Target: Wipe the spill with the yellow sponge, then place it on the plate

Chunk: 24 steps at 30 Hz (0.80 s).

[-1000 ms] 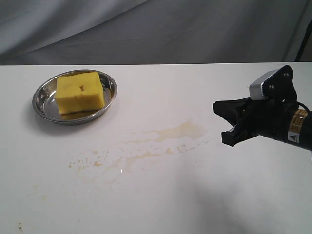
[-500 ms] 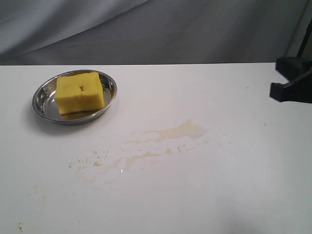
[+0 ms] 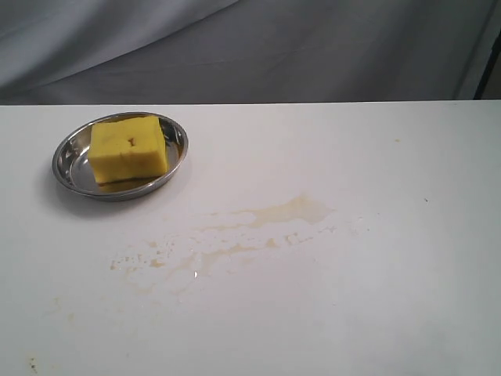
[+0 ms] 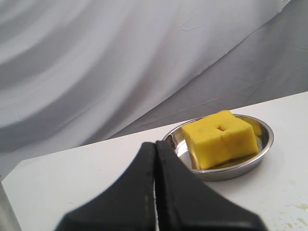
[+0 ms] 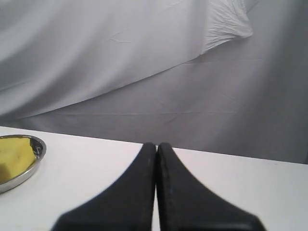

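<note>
The yellow sponge [image 3: 127, 147] lies inside the shiny steel plate [image 3: 66, 153] at the back left of the white table. Pale brownish smears of the spill [image 3: 270, 218] stretch across the middle of the table, with small droplets trailing toward the front left. Neither gripper shows in the exterior view. In the left wrist view my left gripper [image 4: 155, 143] is shut with nothing between its fingers, a short way from the sponge [image 4: 220, 138] and plate [image 4: 265, 145]. My right gripper [image 5: 156, 144] is also shut and empty; the plate's rim [image 5: 37, 151] shows at that view's edge.
A grey cloth backdrop [image 3: 250, 47] hangs behind the table's far edge. A few tiny specks [image 3: 32, 363] mark the front left corner of the table.
My right arm has drawn back to the right and left the exterior view. Its gripper stood open a second ago and is shut now. Sponge, plate and spill have not moved.
</note>
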### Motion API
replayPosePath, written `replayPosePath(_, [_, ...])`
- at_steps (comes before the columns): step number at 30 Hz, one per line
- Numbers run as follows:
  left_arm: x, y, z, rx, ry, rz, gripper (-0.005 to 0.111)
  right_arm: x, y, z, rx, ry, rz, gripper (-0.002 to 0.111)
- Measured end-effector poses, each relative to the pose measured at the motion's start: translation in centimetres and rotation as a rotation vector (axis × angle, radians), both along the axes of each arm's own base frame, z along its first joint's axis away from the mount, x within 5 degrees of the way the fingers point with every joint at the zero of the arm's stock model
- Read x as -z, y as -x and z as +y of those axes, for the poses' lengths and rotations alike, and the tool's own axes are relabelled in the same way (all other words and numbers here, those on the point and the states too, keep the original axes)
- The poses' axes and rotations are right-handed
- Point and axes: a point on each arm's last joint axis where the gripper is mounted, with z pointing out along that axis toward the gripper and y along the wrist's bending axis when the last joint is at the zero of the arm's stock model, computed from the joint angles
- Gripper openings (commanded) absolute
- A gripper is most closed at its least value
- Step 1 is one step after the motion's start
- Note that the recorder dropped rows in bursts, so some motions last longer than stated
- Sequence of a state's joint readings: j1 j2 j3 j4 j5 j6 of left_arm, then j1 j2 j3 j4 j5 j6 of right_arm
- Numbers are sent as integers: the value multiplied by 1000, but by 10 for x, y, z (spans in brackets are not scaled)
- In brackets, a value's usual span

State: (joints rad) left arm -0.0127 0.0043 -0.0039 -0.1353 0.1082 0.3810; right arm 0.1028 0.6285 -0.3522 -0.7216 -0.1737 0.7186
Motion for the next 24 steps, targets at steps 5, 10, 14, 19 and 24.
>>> replayPosePath(5, [0, 0, 0, 0, 0, 0, 0, 1, 2, 7, -50, 4, 7, 0])
replayPosePath(10, [0, 0, 0, 0, 0, 0, 0, -1, 1, 5, -3, 6, -9, 0])
replayPosePath(14, [0, 0, 0, 0, 0, 0, 0, 4, 1, 4, 10, 17, 45, 0])
replayPosePath(19, [0, 0, 0, 0, 0, 0, 0, 21, 3, 3, 10, 30, 121, 0])
replayPosePath(24, [0, 0, 0, 0, 0, 0, 0, 53, 9, 1, 20, 11, 141, 0])
